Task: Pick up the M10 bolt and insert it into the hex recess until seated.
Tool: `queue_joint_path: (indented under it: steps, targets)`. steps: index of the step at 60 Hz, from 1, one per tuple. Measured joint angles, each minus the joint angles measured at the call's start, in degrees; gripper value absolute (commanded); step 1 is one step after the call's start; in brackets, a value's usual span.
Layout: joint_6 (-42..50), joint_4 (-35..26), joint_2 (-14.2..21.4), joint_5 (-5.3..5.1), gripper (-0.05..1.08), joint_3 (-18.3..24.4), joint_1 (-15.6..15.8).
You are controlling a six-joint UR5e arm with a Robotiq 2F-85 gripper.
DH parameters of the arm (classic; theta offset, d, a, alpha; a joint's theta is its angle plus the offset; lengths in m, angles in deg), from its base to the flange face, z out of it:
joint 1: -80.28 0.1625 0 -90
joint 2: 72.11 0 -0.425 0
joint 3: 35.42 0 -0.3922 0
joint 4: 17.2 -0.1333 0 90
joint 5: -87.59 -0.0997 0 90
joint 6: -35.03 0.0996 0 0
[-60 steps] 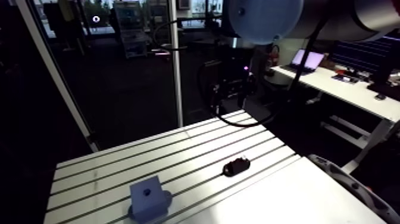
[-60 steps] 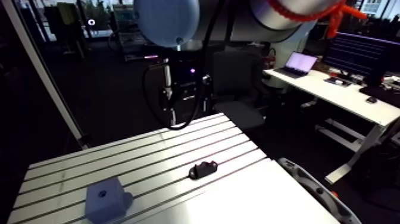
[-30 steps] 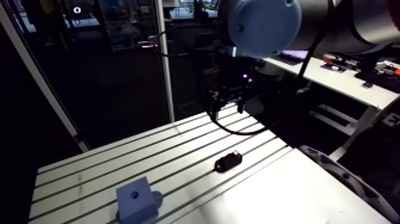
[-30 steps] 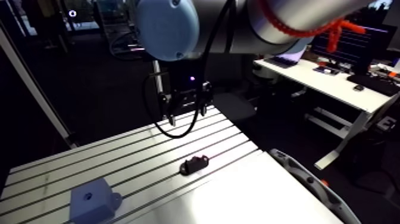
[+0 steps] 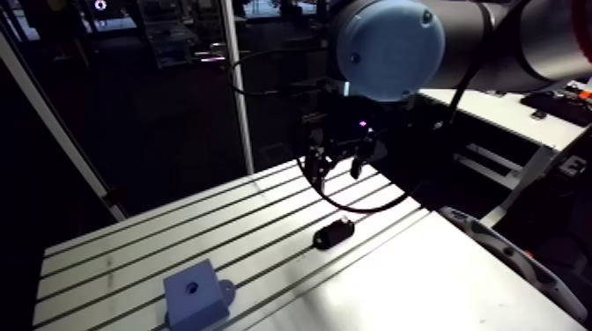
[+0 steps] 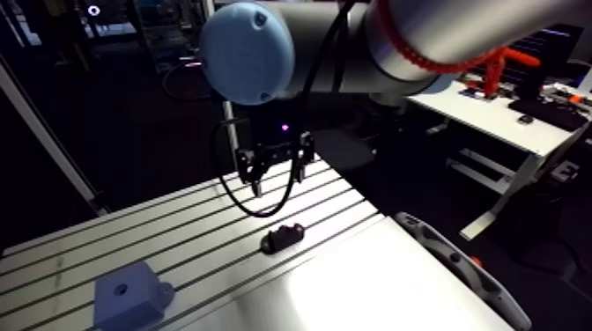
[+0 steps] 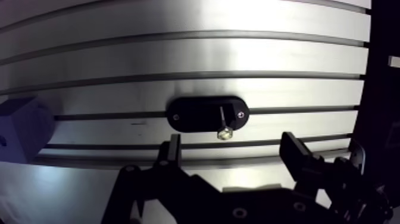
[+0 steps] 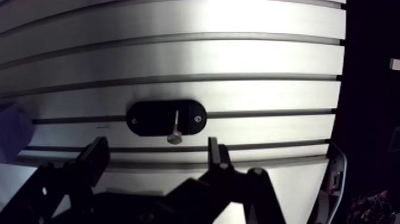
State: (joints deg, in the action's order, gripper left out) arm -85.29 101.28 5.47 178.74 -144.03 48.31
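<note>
The M10 bolt (image 7: 223,125) stands upright in a black oval holder (image 7: 190,114) on the slotted table (image 7: 178,59). In the wrist view the bolt's shiny end points up toward my gripper (image 7: 232,154), which hangs above and slightly to the near side of the holder. My gripper is open and holds nothing. In the arm view, my gripper (image 5: 339,163) hovers over the table's far side, above the holder (image 5: 334,233). A blue block (image 5: 196,292) with a hole in its top sits at the near left, its corner also showing beside my gripper as a blue block (image 7: 18,128).
A smooth bright plate (image 5: 423,290) covers the table's near right part. A grey curved bumper (image 5: 506,260) runs along the right edge. An upright frame post (image 5: 236,97) stands behind the table's far edge.
My gripper has come down out of the dark background to hang just over the table's far side above the holder. The arm view shifted with the arm; holder and block stayed put.
</note>
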Motion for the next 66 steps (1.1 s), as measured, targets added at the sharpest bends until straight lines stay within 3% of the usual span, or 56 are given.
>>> queue_joint_path:
  steps: [3,12,24,42,66]
  targets:
    - [-0.07,0.32,-0.15,0.07,0.30,-0.17,-0.01]
    - [-0.40,2.03,-0.48,0.31,0.33,-1.10,-0.02]
    - [-0.58,3.83,-0.84,0.63,0.46,-2.40,0.01]
    - [-0.66,4.61,-1.02,0.83,0.46,-3.60,0.05]
    - [-0.90,6.06,-1.28,1.99,0.46,-4.20,-0.06]
